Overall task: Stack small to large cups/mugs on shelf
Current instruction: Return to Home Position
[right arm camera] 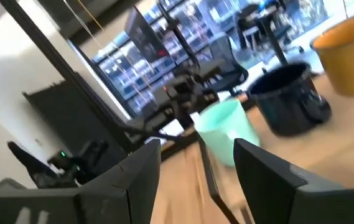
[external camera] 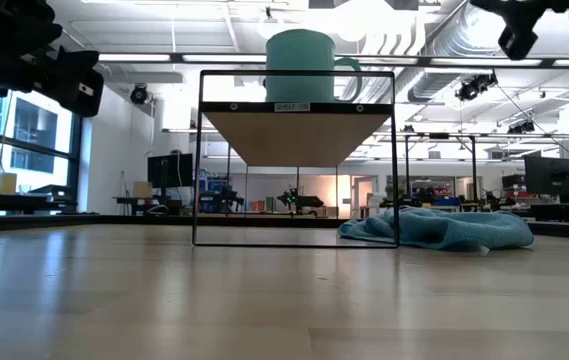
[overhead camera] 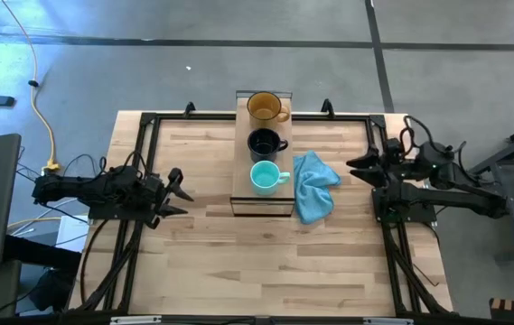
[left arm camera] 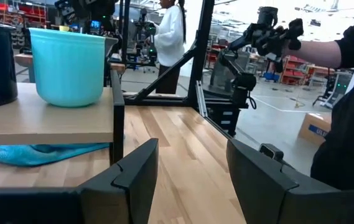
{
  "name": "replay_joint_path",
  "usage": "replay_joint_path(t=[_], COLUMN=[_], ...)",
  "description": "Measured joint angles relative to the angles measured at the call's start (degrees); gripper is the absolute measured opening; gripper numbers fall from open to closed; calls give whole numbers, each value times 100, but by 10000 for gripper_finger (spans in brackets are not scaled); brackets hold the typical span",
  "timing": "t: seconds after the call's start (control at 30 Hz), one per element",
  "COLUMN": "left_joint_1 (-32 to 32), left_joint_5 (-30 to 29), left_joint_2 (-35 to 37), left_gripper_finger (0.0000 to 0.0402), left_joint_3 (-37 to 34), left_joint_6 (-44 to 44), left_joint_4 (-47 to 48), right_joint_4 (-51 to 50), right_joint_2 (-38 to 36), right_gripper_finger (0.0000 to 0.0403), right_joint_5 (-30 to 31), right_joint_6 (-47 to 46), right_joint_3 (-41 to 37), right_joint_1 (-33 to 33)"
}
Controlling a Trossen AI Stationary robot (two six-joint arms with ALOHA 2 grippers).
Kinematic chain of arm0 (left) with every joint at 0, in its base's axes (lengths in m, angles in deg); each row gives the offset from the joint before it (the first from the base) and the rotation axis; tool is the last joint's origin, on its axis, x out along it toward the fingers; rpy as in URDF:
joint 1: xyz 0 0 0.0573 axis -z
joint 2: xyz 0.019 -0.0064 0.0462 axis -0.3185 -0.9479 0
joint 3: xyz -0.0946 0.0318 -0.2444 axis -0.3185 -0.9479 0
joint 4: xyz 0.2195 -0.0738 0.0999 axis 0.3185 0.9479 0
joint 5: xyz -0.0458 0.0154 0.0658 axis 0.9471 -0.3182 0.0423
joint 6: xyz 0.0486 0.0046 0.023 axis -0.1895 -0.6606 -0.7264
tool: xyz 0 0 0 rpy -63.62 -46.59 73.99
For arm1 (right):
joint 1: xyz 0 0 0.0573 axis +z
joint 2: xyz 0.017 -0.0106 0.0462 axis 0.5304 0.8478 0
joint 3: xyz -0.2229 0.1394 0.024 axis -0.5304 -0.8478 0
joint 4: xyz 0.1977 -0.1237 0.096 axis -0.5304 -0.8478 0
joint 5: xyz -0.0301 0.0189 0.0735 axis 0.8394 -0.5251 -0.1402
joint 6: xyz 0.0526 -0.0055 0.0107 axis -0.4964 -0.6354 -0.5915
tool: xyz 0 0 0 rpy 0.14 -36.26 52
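Three mugs stand in a row on the shelf point(overhead camera: 242, 171), each on its base with its handle toward the table's right: the amber one point(overhead camera: 265, 107) farthest, the black one point(overhead camera: 265, 143) in the middle, the teal one point(overhead camera: 265, 177) nearest. My left gripper point(overhead camera: 181, 191) hangs open over the table's left side, pointing level at the shelf; past its fingers show the teal mug point(left arm camera: 71, 65) and the shelf top point(left arm camera: 46, 118). My right gripper point(overhead camera: 358, 171) is open at the right side, higher up, facing the mugs point(right arm camera: 226, 130). Neither touches anything.
A crumpled blue cloth point(overhead camera: 314, 186) lies on the table against the shelf's right side, also seen in the low view point(external camera: 444, 228). The shelf's thin black frame point(external camera: 396, 160) stands upright. Bare wood stretches across the near half of the table point(overhead camera: 266, 271). A person's dark sleeve point(left arm camera: 351, 93) shows beyond the table's edge.
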State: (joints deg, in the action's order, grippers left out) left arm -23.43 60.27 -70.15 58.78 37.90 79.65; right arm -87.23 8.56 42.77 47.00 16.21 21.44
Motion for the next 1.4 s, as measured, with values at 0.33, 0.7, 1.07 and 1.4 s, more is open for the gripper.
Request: replay_joint_path(t=[0.33,0.7,1.07,1.4], left_joint_1=[0,0,0,0], left_joint_5=[-76,-1658,-1668,-1648], left_joint_2=[0,2,-15,-197], left_gripper_finger=[179,179,179,179], left_joint_3=[0,0,0,0], left_joint_6=[146,-422,-1211,-1039], left_joint_4=[1,259,260,260], right_joint_4=[18,-53,235,54], right_joint_2=[0,2,2,0], right_gripper_finger=[195,195,195,195], right_joint_5=[181,49,52,-895], right_joint_6=[2390,4039,4170,5154], right_joint_3=[2,2,2,4], right_joint_1=[0,2,2,2])
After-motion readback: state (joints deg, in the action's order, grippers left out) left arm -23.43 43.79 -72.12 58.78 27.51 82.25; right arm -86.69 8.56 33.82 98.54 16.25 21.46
